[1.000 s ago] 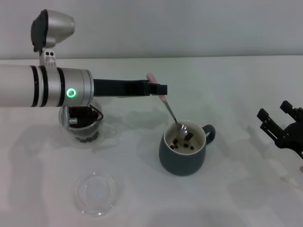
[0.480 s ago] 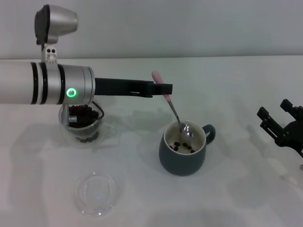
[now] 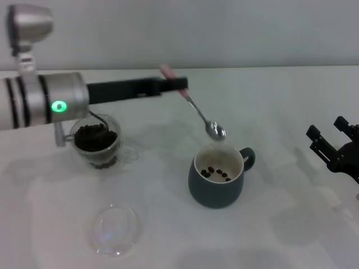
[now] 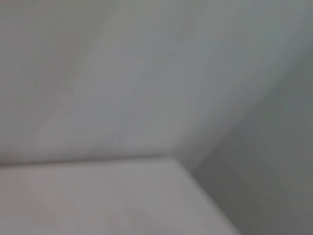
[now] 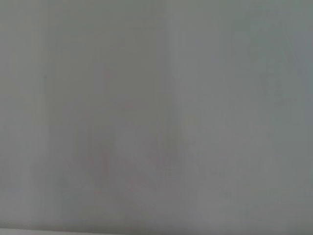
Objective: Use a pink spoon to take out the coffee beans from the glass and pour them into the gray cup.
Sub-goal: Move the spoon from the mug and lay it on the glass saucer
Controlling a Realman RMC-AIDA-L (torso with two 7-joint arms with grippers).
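The left claw (image 3: 178,84) grips the spoon (image 3: 193,109) by its pink handle, the bowl hanging empty just above the cup (image 3: 217,180) near the worktop's (image 3: 269,101) middle. A few beans (image 3: 216,172) lie in the cup. The glass (image 3: 95,141), toward the left edge, holds a heap. The right claw (image 3: 334,147) rests spread wide by the right edge.

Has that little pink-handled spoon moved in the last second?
Yes. The pink-handled metal spoon, held by the left tool, has risen: its bowl was down inside the dark blue-gray ceramic mug and now hangs above the rim.
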